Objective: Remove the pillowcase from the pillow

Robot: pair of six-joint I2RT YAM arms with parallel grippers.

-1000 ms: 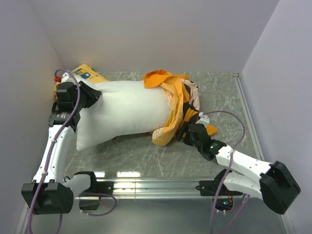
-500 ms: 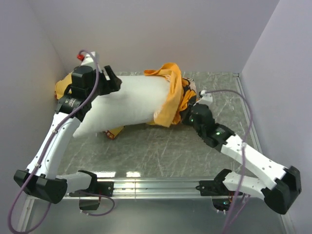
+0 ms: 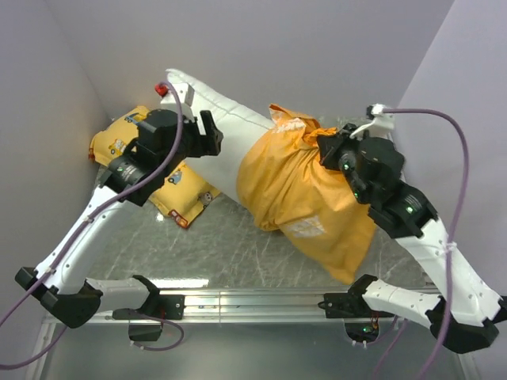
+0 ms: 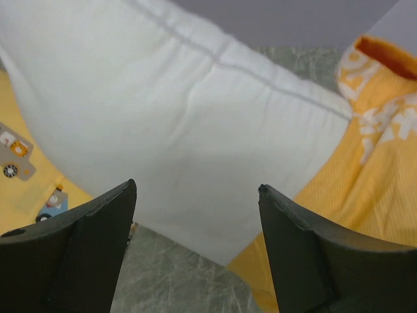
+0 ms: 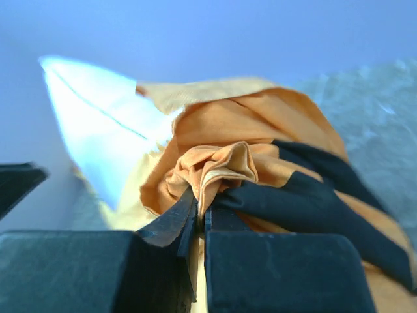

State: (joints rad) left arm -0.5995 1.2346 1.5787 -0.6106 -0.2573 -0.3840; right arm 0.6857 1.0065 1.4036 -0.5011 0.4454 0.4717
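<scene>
The white pillow (image 3: 226,131) is lifted off the table and slants from the upper left down into the orange pillowcase (image 3: 305,198), which hangs over its right end like a sack with small white lettering showing. My right gripper (image 3: 325,146) is shut on a bunched fold of the pillowcase (image 5: 260,124) at its top, with the pillow (image 5: 98,124) behind. My left gripper (image 3: 207,133) stands open beside the bare part of the pillow. In the left wrist view the wide-apart fingers (image 4: 98,248) frame the pillow (image 4: 182,117) without pinching it, and the pillowcase (image 4: 384,137) lies to the right.
A smaller yellow pillow printed with cars (image 3: 178,194) lies under my left arm at the back left. The grey marble tabletop (image 3: 238,245) is boxed in by walls on three sides. A metal rail (image 3: 253,299) runs along its near edge.
My right gripper has shut on the pillowcase and risen with it. The left gripper has moved up and right and opened off the pillow's end. The pillow now slants in the air.
</scene>
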